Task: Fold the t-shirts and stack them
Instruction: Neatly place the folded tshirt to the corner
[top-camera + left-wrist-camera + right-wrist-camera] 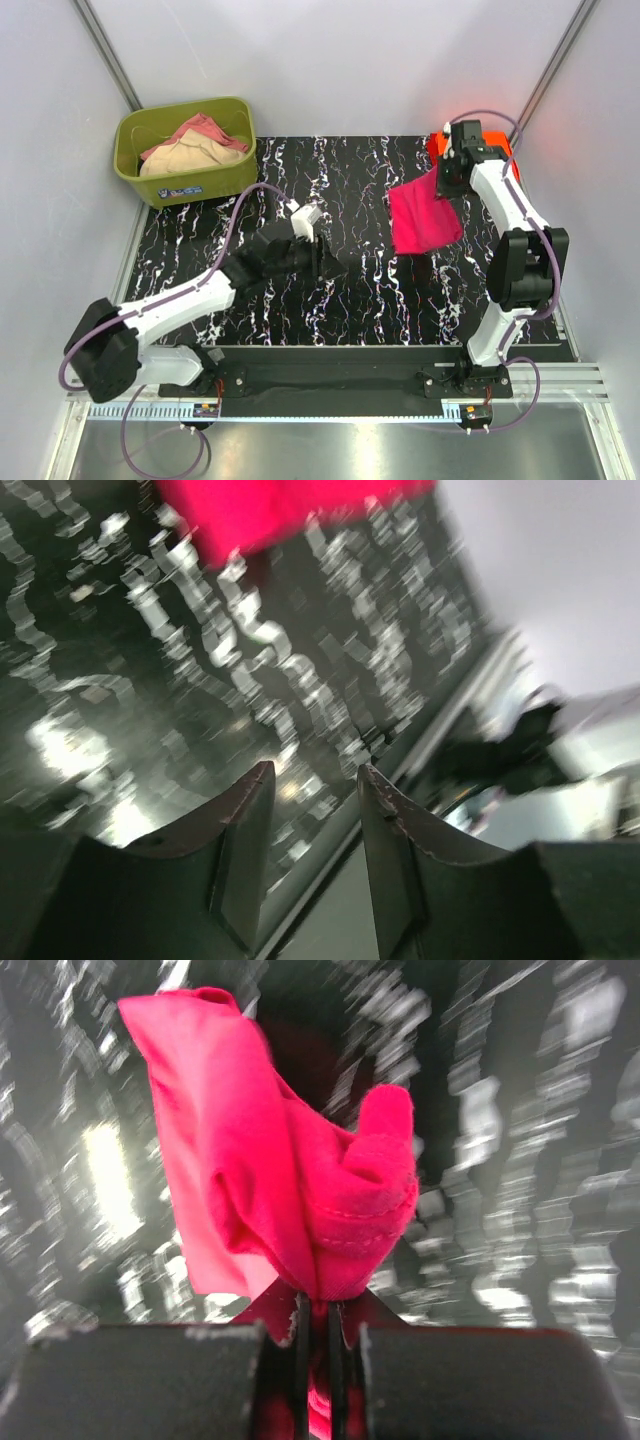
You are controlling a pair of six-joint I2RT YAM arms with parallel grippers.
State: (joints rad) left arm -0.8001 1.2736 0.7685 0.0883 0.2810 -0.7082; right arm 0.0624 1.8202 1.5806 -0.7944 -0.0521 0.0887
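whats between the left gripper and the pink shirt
Only bare marbled table between the left gripper and the pink t-shirt, seen in the top view and the left wrist view.

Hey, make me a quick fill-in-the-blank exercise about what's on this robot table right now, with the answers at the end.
1. The right gripper is shut on a t-shirt whose colour is ___.
2. The left gripper holds nothing, and its jaws stand ___.
3. The olive-green tub sits by the table's far ___ corner.
Missing words: pink; open; left.
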